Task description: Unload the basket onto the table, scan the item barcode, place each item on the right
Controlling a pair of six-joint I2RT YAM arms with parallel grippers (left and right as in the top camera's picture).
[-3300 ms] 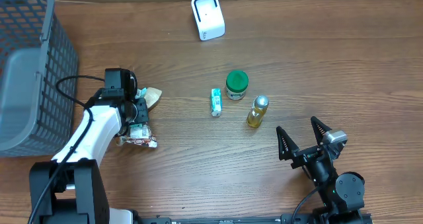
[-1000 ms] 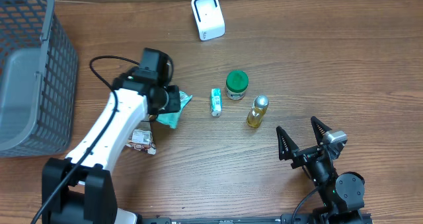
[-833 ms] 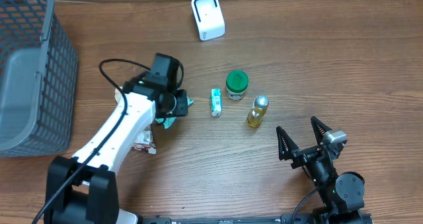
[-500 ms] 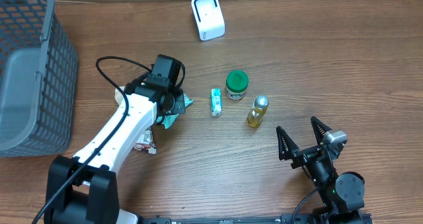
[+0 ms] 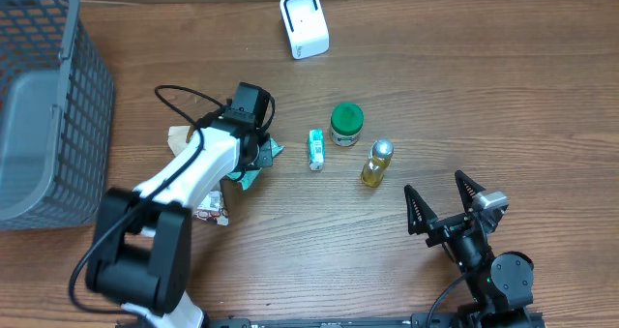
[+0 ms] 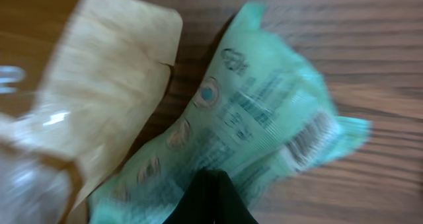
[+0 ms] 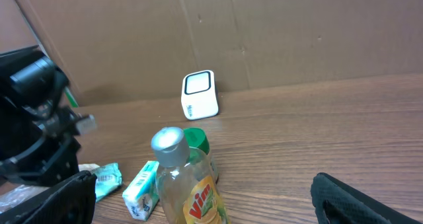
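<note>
Left gripper (image 6: 210, 196) went from part-open to fully together within the last second. In the wrist view its black tips meet on the near edge of the crumpled teal plastic pouch (image 6: 264, 118), so this reads as a pinch on the thin film. How secure it is, the views don't show.

Over the past few seconds the left arm swung in from beside the grey mesh basket (image 5: 39, 105) toward table centre. The pouch (image 5: 259, 164) now lies on the wood just left of the small white-and-green box (image 5: 315, 149), partly overlapping a beige paper packet (image 6: 112, 72).

The printed barcode (image 6: 310, 141) is at the pouch's far end, facing up. The white scanner block (image 5: 304, 24) stands well apart at the back edge.

Judgement: the grasp looks done but the scan hasn't started – the pouch needs lifting and the barcode turning toward the scanner face.

Right gripper (image 5: 435, 183) is parked wide apart, holding nothing – unchanged.
</note>
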